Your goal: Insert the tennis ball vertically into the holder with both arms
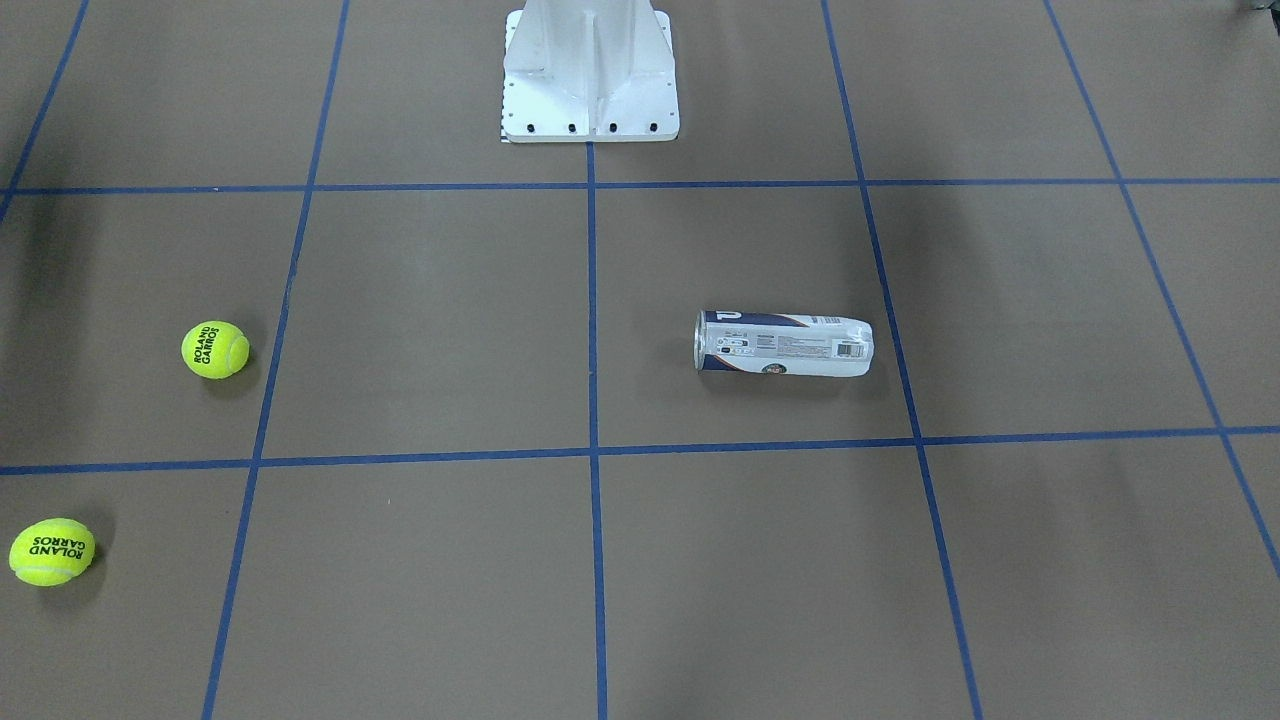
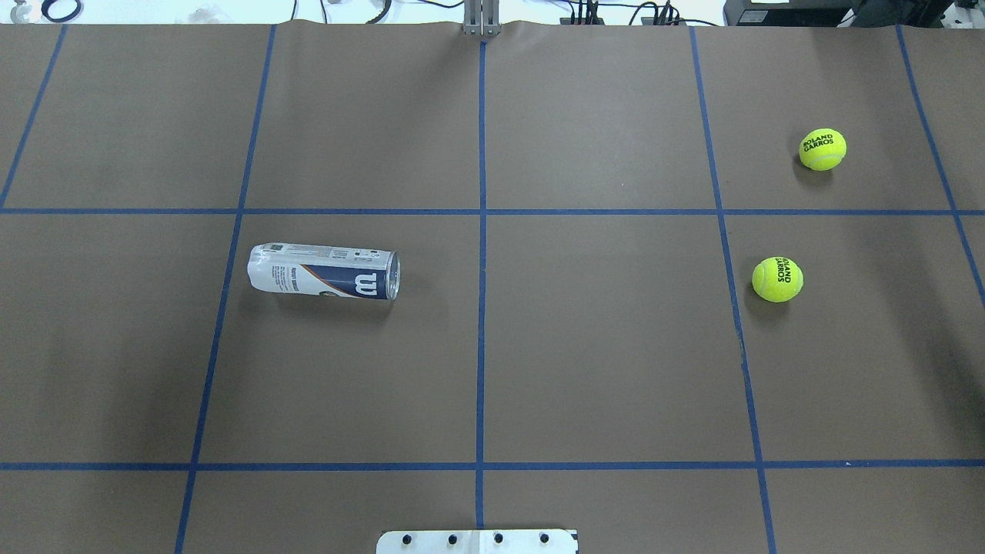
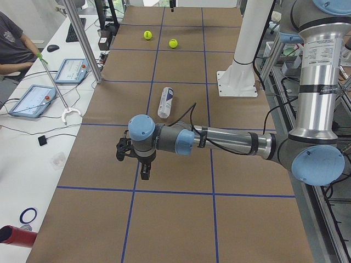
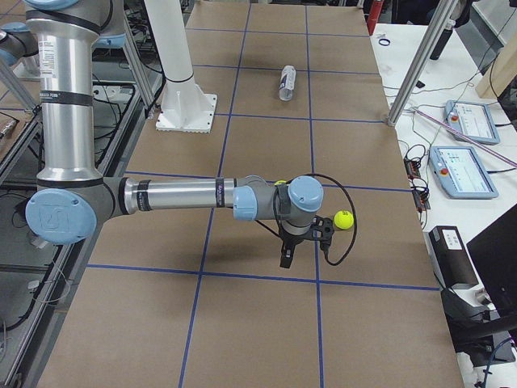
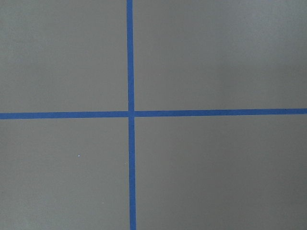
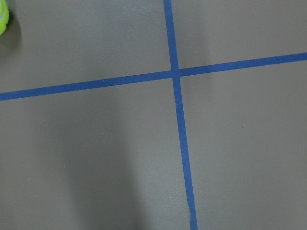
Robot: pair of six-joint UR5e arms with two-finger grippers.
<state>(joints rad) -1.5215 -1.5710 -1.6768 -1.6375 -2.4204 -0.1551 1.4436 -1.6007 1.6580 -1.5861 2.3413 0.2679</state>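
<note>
In the front-facing view we see the holder (image 1: 784,345) lying on its side on the brown counter (image 1: 440,330). It is a clear can wrapped in a white-and-navy label with small print and a barcode. One tennis ball (image 1: 215,349) and a second tennis ball (image 1: 52,551), both yellow-green and printed ROLAND GARROS, rest well apart from it on the robot's right side. From overhead, the holder (image 2: 323,272) sits in the left half, its long axis running across the counter, with a white "W" on navy near the rimmed end that faces the centre tape line. In the left side view, the left arm (image 3: 230,141) stretches its forearm level over the counter and the left claw (image 3: 134,159) points down above it. We cannot tell how far its fingers stand apart, and the holder (image 3: 165,102) lies well beyond it. In the right side view, the right arm (image 4: 178,196) is posed the same way. The right claw (image 4: 305,242) points down near the second tennis ball (image 4: 344,219), and its opening is likewise unclear to us. Both wrist views show only the counter and crossing blue tape lines (image 5: 129,114), plus a sliver of one ball in the corner of the right wrist view.
</note>
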